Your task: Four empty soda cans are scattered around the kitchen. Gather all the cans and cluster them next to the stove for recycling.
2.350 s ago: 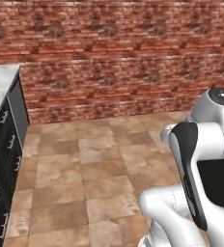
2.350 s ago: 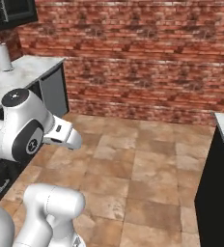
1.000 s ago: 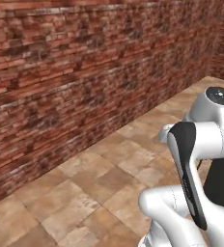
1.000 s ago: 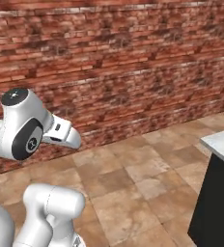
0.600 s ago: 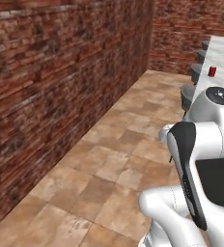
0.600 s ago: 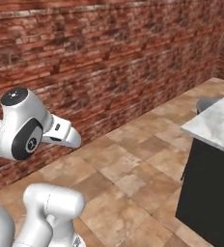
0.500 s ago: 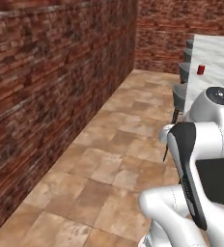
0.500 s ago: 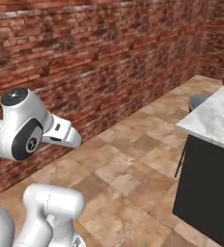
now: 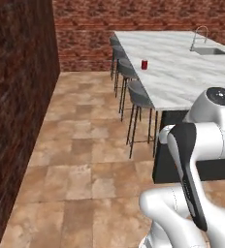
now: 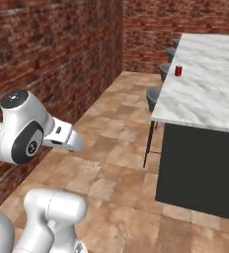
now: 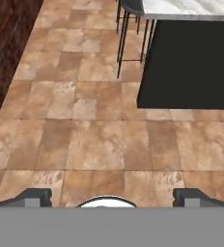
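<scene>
One red soda can [image 9: 144, 64] stands upright on the white marble island [image 9: 182, 72], near its stool-side edge; the right base view has the same can [image 10: 178, 70] far along the island top [image 10: 210, 94]. My gripper [image 11: 112, 198] is open, its two dark fingertips [image 11: 34, 196] wide apart with nothing between them. It hangs over the terracotta tile floor [image 11: 99, 130], well short of the island and the can. The stove is out of view.
Grey bar stools [image 9: 134, 92] line the island's left side, also in the right base view [image 10: 154, 96]. A sink with a faucet [image 9: 206, 50] sits at the island's far end. The island's black end panel [image 11: 191, 62] is ahead right. A brick wall [image 9: 17, 97] runs along the left.
The whole picture has swung as the base turned: the brick wall slid left, and the island with the red can and stools came further into view. The arm's pose and open gripper are unchanged.
</scene>
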